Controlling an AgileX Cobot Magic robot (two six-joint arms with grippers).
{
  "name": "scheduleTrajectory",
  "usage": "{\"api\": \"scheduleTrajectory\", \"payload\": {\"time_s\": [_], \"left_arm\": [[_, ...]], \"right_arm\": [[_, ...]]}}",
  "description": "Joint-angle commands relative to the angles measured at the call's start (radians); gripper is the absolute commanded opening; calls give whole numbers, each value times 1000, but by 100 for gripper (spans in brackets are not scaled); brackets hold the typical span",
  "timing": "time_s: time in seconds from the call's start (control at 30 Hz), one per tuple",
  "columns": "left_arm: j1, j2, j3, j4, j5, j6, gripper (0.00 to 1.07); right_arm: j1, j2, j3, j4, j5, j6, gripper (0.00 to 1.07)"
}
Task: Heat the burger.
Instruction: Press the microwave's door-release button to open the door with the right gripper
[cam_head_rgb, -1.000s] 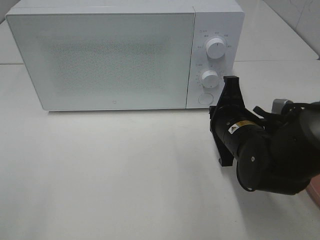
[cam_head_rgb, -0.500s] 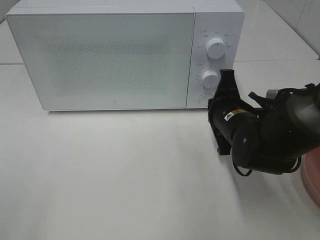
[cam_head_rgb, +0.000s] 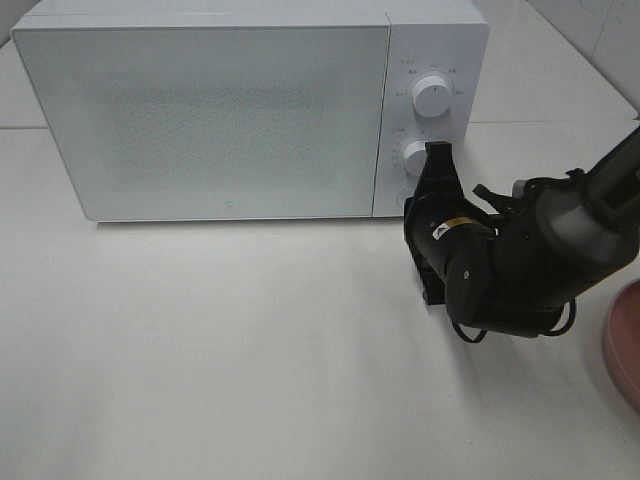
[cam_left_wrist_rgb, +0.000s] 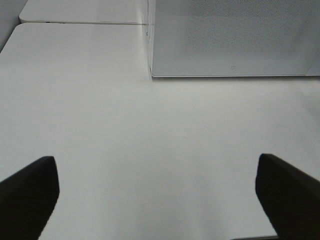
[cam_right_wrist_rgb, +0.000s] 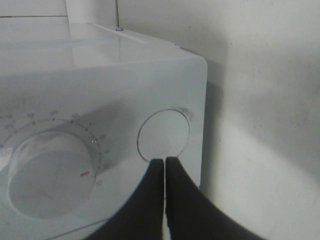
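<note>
Your black right claw (cam_right_wrist_rgb: 164, 161), closed & empty, at round btn (cam_right_wrist_rgb: 164, 135), 6 o'clock on white microwave (cam_head_rgb: 200, 110) panel: off-centre push may slip.

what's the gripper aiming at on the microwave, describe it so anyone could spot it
Find the white microwave and the control strip right of its door. Below the upper dial and the lower dial sits a round button, where the shut right gripper points. Unlike the dials, it is flat, flush and has no scale ring around it.
</note>
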Motion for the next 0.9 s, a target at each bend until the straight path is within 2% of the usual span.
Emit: {"api": "scheduleTrajectory", "payload": {"time_s": [0.03,0.27,0.6,0.9], "left_arm": [[3,-14,-1,-4,-9,-1,100],[3,-14,-1,-4,-9,-1,100],[3,-14,-1,-4,-9,-1,100],[3,-14,-1,-4,-9,-1,100]], "right_arm": [[-18,1,-12,-17,-3,-1,0],[-36,38,-62,-65,26,24,0],[-46,70,-113,-48,26,13,0],[-72,70,-113,-21,29,-19,0]]}}
